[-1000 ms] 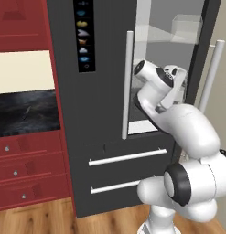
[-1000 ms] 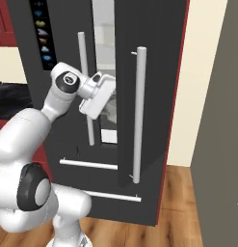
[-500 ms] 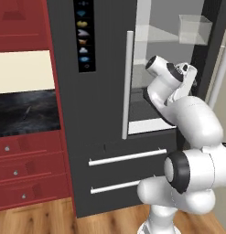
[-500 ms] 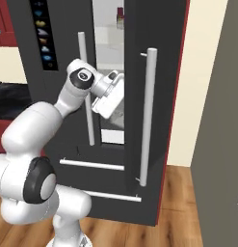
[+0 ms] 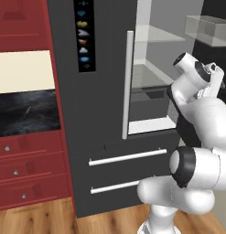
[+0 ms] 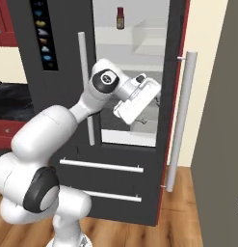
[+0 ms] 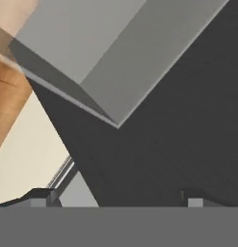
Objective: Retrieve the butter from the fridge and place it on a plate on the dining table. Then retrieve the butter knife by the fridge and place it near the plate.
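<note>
The fridge (image 5: 105,137), a tall dark grey unit with its long axis vertical, stands on a wooden floor (image 5: 50,219) with its right upper door (image 6: 176,96) swung open toward the right base camera; the long white bar handles (image 5: 128,84) of the upper doors run upright, while those of the two lower drawers (image 5: 127,156) run horizontally. A black panel of blue and yellow icons (image 5: 83,34) sits on the closed left door. Pale shelves (image 6: 139,46) are exposed inside, the top one carrying a small dark red bottle (image 6: 120,18). The butter cannot be made out on any shelf. The gripper (image 6: 156,99) hangs in the doorway before a middle shelf, its fingers (image 7: 41,198) spread wide and grasping nothing. Left of the fridge, red cabinets (image 5: 23,23) and red drawers (image 5: 27,176) flank a black marbled surface (image 5: 25,112) beneath a cream wall panel (image 5: 23,71).
</note>
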{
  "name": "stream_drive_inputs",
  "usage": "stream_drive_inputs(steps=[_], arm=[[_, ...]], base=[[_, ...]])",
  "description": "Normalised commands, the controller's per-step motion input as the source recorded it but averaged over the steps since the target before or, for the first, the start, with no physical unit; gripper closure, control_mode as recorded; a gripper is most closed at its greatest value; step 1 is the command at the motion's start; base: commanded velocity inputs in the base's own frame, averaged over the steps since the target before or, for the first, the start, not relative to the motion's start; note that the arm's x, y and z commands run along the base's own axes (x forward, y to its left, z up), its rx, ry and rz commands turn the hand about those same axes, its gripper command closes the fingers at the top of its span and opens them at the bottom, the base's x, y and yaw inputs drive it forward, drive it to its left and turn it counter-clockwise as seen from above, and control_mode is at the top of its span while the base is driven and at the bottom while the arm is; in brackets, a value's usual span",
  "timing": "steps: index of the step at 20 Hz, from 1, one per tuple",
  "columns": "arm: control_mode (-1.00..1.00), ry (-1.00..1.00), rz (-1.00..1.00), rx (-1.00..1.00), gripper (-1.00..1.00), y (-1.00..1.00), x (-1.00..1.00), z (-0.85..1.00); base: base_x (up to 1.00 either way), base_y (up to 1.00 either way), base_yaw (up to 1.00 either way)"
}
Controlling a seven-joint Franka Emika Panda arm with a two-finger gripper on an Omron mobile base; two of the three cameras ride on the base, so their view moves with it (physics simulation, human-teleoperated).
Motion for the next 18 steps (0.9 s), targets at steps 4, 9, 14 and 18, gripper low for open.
stream_drive_inputs(steps=[4, 9, 14, 18], arm=[[-1.00, 0.06, 0.00, 0.00, -1.00, -0.19, -0.49, 0.12], [-1.00, 0.00, 0.03, 0.00, -1.00, 0.88, -0.74, 0.22], [-1.00, -0.41, -0.10, 0.21, -1.00, 0.93, -0.16, 0.09], [-1.00, -0.54, -0.35, 0.60, -1.00, 0.57, 0.35, -0.03]], base=[[0.00, 0.00, 0.00], [0.00, 0.00, 0.00], [0.00, 0.00, 0.00], [0.00, 0.00, 0.00]])
